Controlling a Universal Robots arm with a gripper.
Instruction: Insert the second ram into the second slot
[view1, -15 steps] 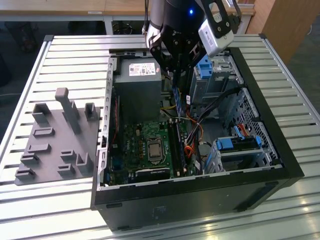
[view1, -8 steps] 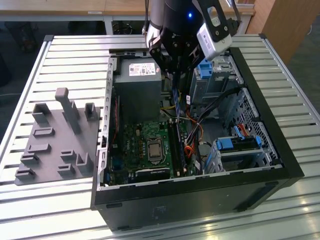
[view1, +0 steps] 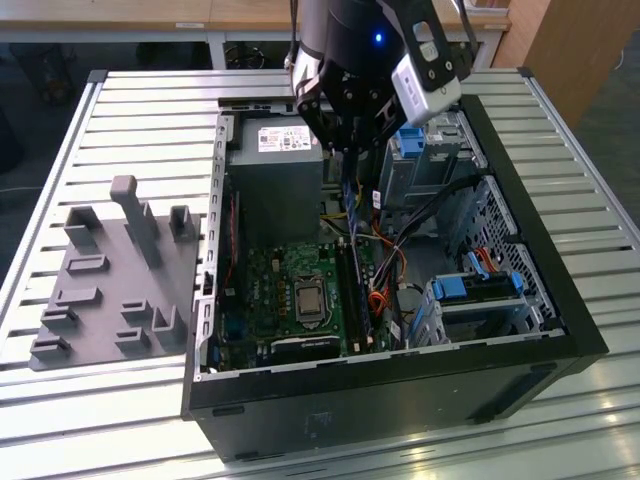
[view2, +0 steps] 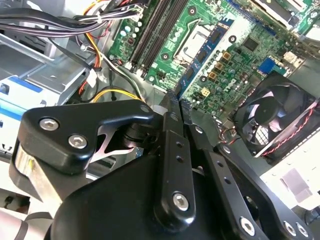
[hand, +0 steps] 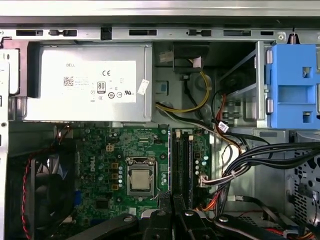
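My gripper (view1: 348, 150) hangs over the open computer case, above the far end of the motherboard. Its black fingers (view2: 170, 112) are shut on the second ram (view2: 207, 50), a thin blue stick with pale marks that points down at the board. In the exterior view the second ram (view1: 347, 190) hangs upright under the gripper, well above the board. The long dark memory slots (hand: 183, 160) lie side by side beside the processor socket (hand: 140, 180), directly ahead of the gripper (hand: 172, 217). I cannot tell which slot is the second slot.
A grey power supply (hand: 85, 82) fills the far end of the case (view1: 560, 300). Bundled cables (hand: 260, 155) and blue drive-bay latches (hand: 292, 92) lie beside the slots. A black fan (view2: 277, 120) sits past the socket. A grey fixture plate (view1: 110, 280) rests on the slatted table.
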